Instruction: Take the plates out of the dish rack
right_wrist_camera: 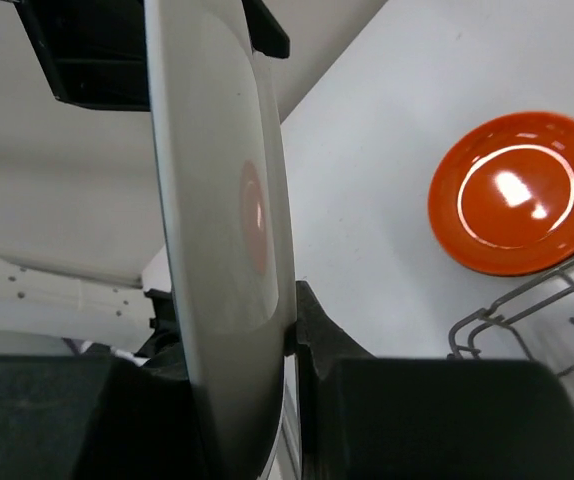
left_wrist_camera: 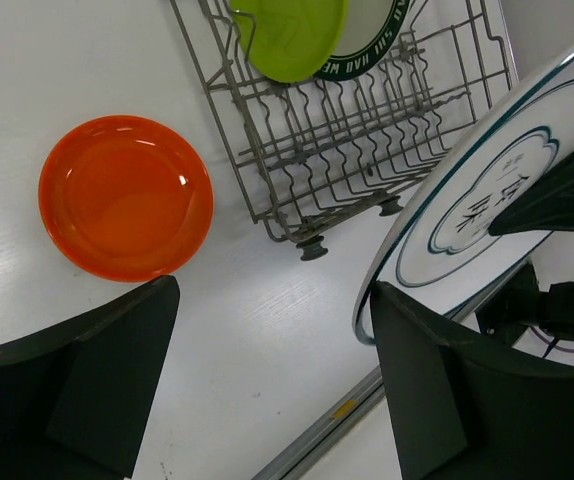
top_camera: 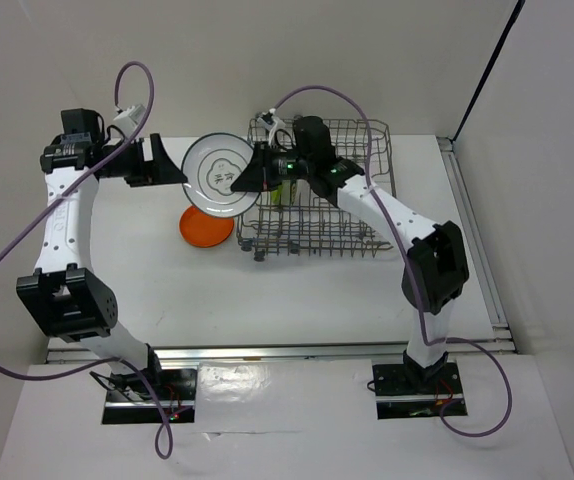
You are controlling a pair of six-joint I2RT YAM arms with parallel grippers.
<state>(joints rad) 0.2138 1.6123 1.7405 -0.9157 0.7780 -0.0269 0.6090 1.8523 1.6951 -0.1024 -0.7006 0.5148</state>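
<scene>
— How many plates do you count?
— Four, and one dish rack (top_camera: 362,150). An orange plate (top_camera: 207,229) lies flat on the table (top_camera: 147,270), just left of the rack. Two stand on edge among the tines: a lime green plate (left_wrist_camera: 289,35) and, behind it, a white plate with a dark lettered band (left_wrist_camera: 372,50). The fourth, a white plate with a thin dark ring and a middle emblem (top_camera: 221,175), is in the air.
— Held how?
— The right gripper (right_wrist_camera: 232,345) pinches its rim on the rack side.
— Which way does it point?
— Its face is turned up toward the overhead camera, close to level, left of the rack. From above it overlaps the orange one's far edge. Round, so it has no long axis, but the right wrist sees it edge-on, the rim running top to bottom.
— And the left gripper (left_wrist_camera: 274,300)?
— Spread wide with nothing in it, just beside that plate's left rim. I cannot tell whether it touches.
</scene>
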